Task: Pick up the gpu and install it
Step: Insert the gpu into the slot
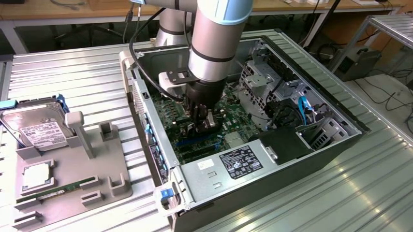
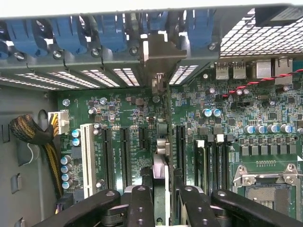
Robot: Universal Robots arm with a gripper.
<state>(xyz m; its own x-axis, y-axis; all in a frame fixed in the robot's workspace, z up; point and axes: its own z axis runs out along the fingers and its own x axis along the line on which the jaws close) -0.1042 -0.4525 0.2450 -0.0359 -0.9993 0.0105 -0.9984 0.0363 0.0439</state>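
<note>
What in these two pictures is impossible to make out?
- Wrist view: gpu is edge-on, its fan face hidden; the hand covers the gripped end.
- Exterior view: arm and hand hide whether it is seated.
- Exterior view: hard drive label too small to read.

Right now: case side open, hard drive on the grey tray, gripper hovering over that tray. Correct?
Not quite. The gripper is not over the tray; it is down inside the open case, above the green board, closed on the card. The exterior view shows this. The hard drive does lie on the tray.
</note>
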